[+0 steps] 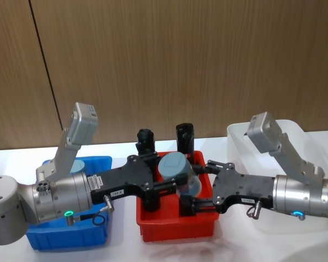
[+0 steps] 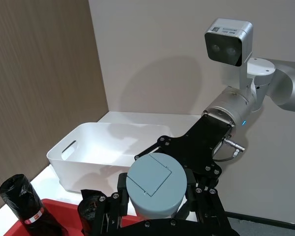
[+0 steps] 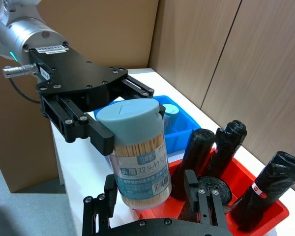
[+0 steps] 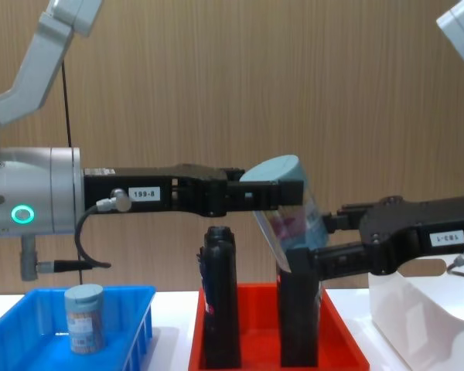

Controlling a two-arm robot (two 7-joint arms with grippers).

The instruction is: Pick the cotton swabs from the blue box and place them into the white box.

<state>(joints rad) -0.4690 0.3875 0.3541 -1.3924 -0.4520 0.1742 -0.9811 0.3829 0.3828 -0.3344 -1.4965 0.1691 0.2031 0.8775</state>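
A cotton swab tub (image 1: 177, 170) with a pale blue lid hangs tilted above the red tray. My left gripper (image 1: 169, 176) is shut on it just under the lid (image 4: 272, 171). My right gripper (image 1: 199, 185) is open, its fingers (image 3: 191, 189) standing either side of the tub's lower end (image 3: 140, 182) with a small gap. Another swab tub (image 4: 85, 317) stands upright in the blue box (image 4: 23, 344) at the left. The white box (image 1: 295, 128) sits at the right, behind my right arm.
The red tray (image 1: 175, 232) lies between the two boxes and holds tall black cylinders (image 4: 220, 294), directly under the held tub. A wooden wall runs behind the white table.
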